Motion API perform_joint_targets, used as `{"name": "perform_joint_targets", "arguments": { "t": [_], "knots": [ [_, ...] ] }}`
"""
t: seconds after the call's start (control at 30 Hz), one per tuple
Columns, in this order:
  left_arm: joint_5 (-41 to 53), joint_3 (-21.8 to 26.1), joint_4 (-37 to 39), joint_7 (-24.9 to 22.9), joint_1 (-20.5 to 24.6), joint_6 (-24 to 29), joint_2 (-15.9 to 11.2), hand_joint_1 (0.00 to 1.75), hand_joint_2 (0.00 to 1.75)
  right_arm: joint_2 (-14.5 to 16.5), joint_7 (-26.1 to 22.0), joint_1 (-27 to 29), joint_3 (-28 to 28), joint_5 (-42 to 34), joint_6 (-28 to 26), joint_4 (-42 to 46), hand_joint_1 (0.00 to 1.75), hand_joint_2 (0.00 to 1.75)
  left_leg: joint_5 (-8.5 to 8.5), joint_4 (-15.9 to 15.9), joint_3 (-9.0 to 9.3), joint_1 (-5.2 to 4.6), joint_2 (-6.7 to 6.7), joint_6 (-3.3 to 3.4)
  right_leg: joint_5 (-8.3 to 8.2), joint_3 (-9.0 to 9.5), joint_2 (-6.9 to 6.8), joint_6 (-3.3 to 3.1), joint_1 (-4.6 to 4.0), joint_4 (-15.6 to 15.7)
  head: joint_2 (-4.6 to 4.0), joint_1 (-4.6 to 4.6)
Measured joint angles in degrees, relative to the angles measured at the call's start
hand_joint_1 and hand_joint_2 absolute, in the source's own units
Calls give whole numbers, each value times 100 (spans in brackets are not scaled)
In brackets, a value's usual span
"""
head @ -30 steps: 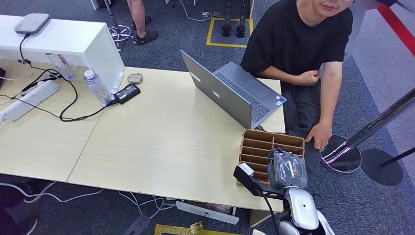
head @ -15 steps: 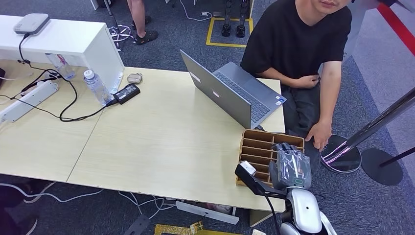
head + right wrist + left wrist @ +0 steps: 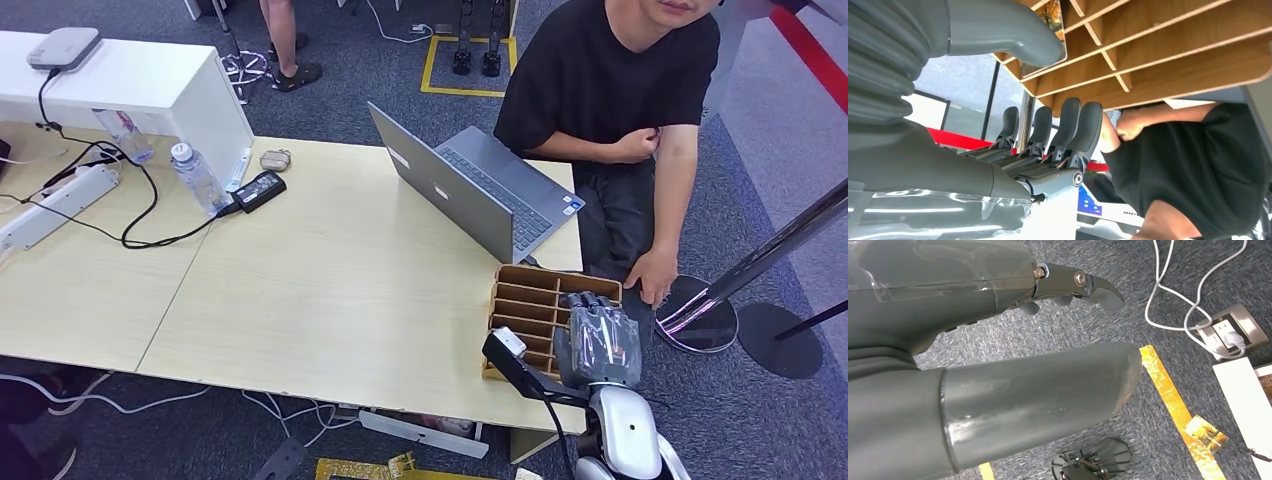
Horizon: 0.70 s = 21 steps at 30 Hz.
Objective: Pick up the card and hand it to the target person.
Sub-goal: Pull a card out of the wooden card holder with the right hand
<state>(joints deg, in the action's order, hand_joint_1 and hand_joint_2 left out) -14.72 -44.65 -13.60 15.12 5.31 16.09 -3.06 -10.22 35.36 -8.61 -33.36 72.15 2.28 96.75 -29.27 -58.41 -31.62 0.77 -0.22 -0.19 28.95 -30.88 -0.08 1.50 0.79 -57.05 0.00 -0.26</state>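
Right hand [image 3: 597, 340] above the wooden rack [image 3: 530, 300], at 4 o'clock on the bench [image 3: 330, 290]. Fingers bent and side by side, thumb set apart, nothing grasped: released, palm towards the slots, probably so as to close from above.

Card [image 3: 1045, 35] on edge in one slot of the rack, just beside the thumb in the right wrist view. Touching or not: impossible to tell. Upright storage with the top edge exposed, hence a likely pinch between thumb and fingers, not a lift off a flat surface.

Person [image 3: 610, 90] in a black shirt at 1 o'clock from the rack, beyond the bench edge. One of the person's hands [image 3: 655, 275] low at 2 o'clock from the rack, near it; the other up at the chest. Likely a short reach for the handover.

Laptop [image 3: 470, 190] at 11 o'clock from the rack, open, lid towards the robot, apart from the hand's probable path.

Left hand [image 3: 998, 380] hanging over the carpeted floor [image 3: 1158, 350], thumb and fingers apart, nothing between them: released and idle, evidently not needed for this step.

Stage, as judged: reach near its end, grasp not yet made.
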Motion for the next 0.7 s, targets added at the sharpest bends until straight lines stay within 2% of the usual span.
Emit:
{"name": "perform_joint_targets", "arguments": {
  "t": [0.2, 0.7],
  "knots": [
    [20, 0, 0, 0, 0, -3, 0, 0, 0, -18, 20, 28, 80, -70, 112, -168, 94, 175, 0, 0, 0, 0, 0, 0, 0, 0, 0, 0, 0, 0, 0, 0],
    [33, 0, 0, -2, 0, -18, 0, 0, 0, -38, 11, 5, 222, -81, 117, -463, 94, 175, 0, 0, 0, 0, 0, 0, 0, 2, -1, 0, 0, 0, 0, 0]
  ]
}}
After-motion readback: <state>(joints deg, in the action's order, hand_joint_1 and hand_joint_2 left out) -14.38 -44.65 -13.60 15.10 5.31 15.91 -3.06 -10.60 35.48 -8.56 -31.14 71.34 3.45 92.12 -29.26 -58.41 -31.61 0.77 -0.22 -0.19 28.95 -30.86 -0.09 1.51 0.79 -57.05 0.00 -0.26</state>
